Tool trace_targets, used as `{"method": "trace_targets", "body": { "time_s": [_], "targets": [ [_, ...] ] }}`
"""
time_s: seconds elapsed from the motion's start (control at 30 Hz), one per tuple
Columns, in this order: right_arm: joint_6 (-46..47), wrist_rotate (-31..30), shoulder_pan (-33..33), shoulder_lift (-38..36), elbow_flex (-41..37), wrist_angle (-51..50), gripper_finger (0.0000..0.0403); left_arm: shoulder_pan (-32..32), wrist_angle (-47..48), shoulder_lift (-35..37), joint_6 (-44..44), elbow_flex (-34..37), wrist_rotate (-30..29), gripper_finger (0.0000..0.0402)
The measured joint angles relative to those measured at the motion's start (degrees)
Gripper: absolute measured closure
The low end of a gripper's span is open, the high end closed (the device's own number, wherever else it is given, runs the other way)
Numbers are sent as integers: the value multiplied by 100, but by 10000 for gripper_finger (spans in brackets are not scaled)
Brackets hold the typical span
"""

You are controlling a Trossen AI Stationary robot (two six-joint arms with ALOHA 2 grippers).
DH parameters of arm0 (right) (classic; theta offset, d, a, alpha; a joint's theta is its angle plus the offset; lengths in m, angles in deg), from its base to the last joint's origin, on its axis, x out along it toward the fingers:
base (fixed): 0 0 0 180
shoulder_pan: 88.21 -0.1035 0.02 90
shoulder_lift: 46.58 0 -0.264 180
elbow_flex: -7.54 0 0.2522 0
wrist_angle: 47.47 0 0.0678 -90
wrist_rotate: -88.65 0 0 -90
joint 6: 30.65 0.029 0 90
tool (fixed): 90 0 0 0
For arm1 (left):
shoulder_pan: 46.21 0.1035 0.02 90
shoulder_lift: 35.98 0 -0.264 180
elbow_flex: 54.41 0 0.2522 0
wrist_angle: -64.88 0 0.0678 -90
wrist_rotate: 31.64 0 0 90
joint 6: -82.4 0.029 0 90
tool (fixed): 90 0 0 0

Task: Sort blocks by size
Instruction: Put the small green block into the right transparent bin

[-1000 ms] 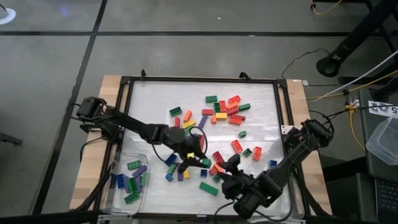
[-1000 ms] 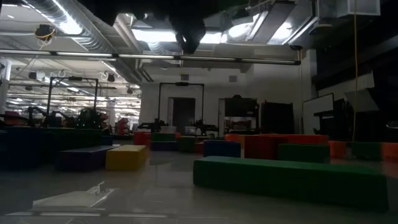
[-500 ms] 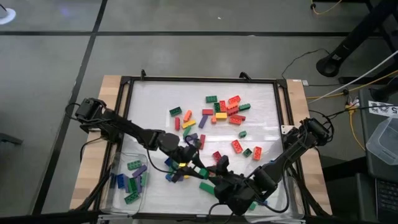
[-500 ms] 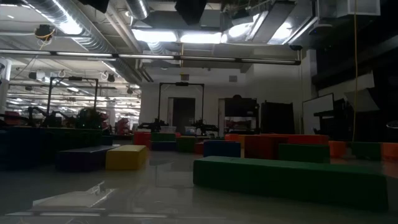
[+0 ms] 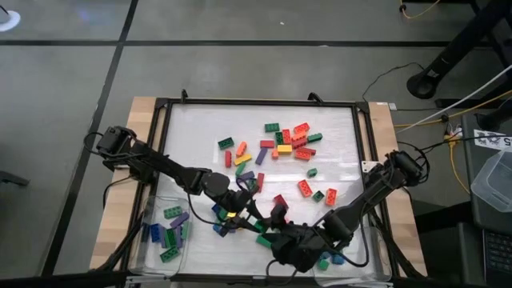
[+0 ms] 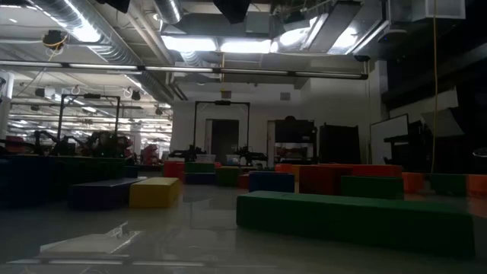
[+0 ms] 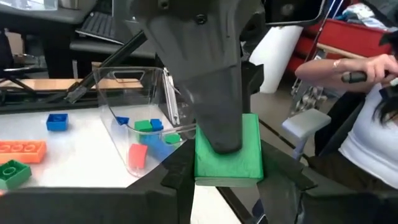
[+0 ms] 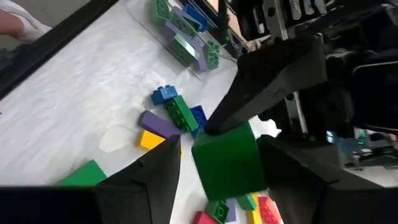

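– Hands first: what are they doing?

– Both are meeting well above the near middle of the tabletop [image 5: 200, 128]. The left hand [image 7: 229, 169] is pinching a green block [image 7: 227, 158] narrowly, flat sides against its fingers. The right hand [image 8: 221, 157] is straddling that same block with wider fingers, and a sliver of daylight is showing on one side, so I judge it is not gripping yet.

– Why two hands on one block?

– It is looking like a pass from one arm to the other, or a tug to split stuck pieces; I cannot tell which.

– What is lying around them?

– Loose blue, green, purple and yellow blocks [image 8: 174, 115] are crowding the surface right under the pair. A clear tray [image 7: 134, 93] holding small pieces is standing just beside them, and another tray [image 5: 156, 204] with long ones is sitting at the left. More blocks [image 5: 292, 140] are waiting farther back. A person [image 7: 373, 118] is working beyond the tabletop's edge.

– Anything blocking?

– Mostly each hand is crowding the other.
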Motion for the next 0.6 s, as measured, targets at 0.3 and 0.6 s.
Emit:
{"method": "trace_targets", "body": {
  "time_s": [0.3,0.6],
  "targets": [
    [-81,220,67,0,2,7,260,-37,80,-2,79,0,-42,265],
    [1919,1189,54,-17,334,-1321,261,-31,571,-2,125,-2,-166,188]
  ]
}}
